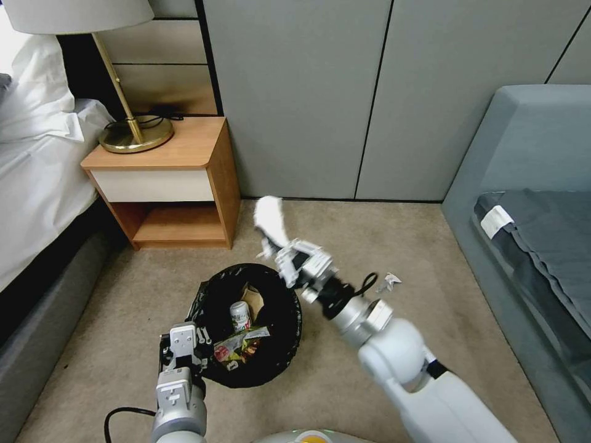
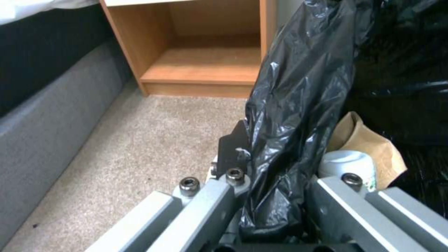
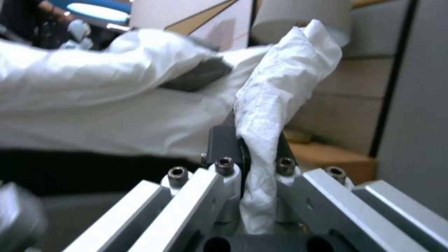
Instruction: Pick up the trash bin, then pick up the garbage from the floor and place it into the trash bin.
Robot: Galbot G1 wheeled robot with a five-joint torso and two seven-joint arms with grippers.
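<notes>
Head view: 1 trash bin [image 1: 212,289], 2 tools.

The bin liner [image 2: 299,105] hides the trash bin's white wall; a floor scrap [image 1: 388,282] perhaps is paper.

Beige carpet floor [image 1: 154,289]. Nightstand [image 1: 166,184] stands on it, well beyond the left gripper [image 1: 181,357]. Small crumpled scrap [image 1: 389,282] lies on it just right of the right gripper [image 1: 280,246]. Bed base [image 1: 43,307] left of left gripper.
</notes>
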